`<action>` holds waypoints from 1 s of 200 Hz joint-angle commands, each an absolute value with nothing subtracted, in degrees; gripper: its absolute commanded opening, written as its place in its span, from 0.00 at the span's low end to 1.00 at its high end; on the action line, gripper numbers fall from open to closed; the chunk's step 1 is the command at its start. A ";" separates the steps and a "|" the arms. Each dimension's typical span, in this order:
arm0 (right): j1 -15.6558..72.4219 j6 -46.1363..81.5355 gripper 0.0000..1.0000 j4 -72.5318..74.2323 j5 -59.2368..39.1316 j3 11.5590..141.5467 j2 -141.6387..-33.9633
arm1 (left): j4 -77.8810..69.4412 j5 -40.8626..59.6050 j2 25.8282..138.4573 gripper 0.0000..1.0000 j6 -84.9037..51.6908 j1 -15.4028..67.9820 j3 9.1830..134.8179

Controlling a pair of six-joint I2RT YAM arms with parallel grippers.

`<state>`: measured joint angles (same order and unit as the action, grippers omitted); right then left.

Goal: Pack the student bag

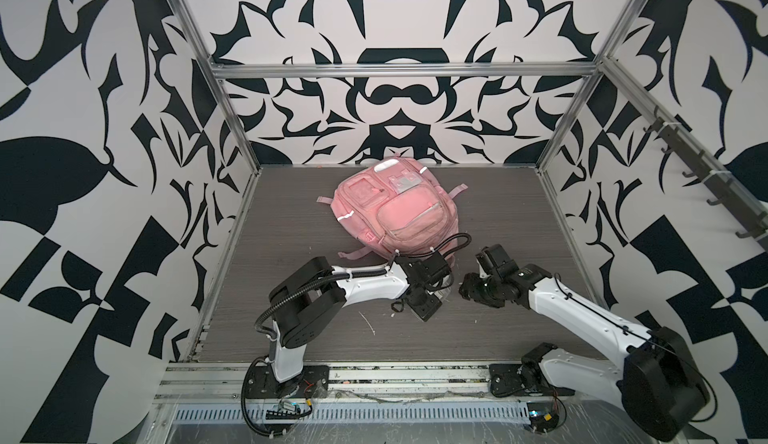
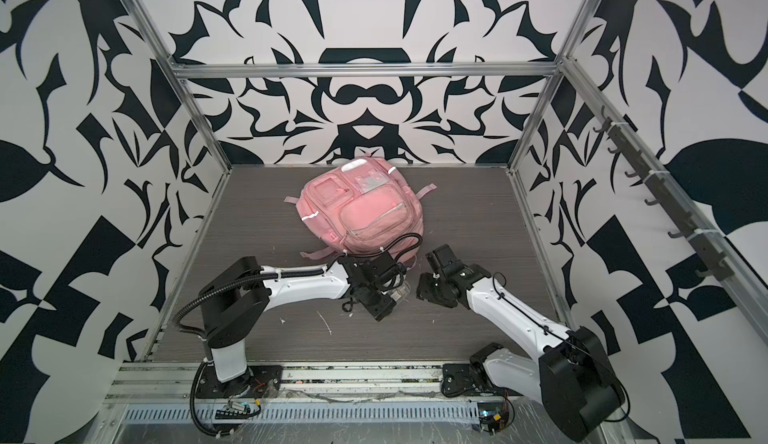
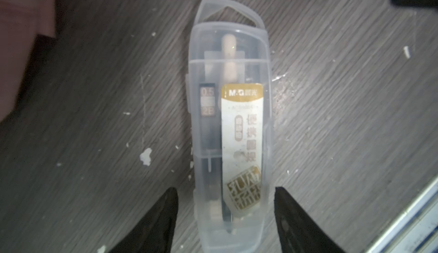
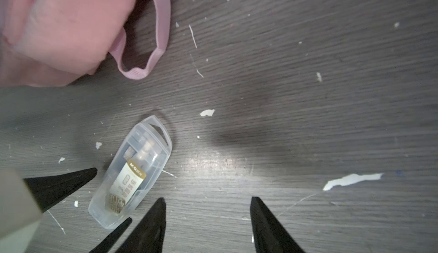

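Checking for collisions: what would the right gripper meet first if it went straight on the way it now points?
Probably the bare tabletop: the right gripper, open, frames only table ahead. The clear stationery case lies off to one side; depth is unclear.

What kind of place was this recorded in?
Probably a lab robot cell, not a classroom: an aluminium frame boxes in the table, the walls carry a black-and-white pattern, and the left arm and right arm are bolted to a front rail.
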<state>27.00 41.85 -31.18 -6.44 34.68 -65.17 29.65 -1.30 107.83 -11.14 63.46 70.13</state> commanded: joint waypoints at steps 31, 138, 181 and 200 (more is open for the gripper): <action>25.30 40.79 0.59 -30.13 -7.50 33.59 -64.05 | 33.32 -4.68 111.01 0.65 -10.27 65.53 72.23; 24.17 40.74 0.58 -26.96 -10.32 32.23 -63.03 | 32.01 -4.91 108.70 0.36 -11.06 65.44 71.36; 24.17 43.72 0.59 -18.94 -15.59 30.12 -58.51 | 29.34 2.08 105.91 0.37 -13.60 63.04 70.59; 24.17 45.77 0.60 -14.88 -17.62 29.11 -58.60 | 27.56 6.34 104.83 0.38 -15.16 61.02 69.84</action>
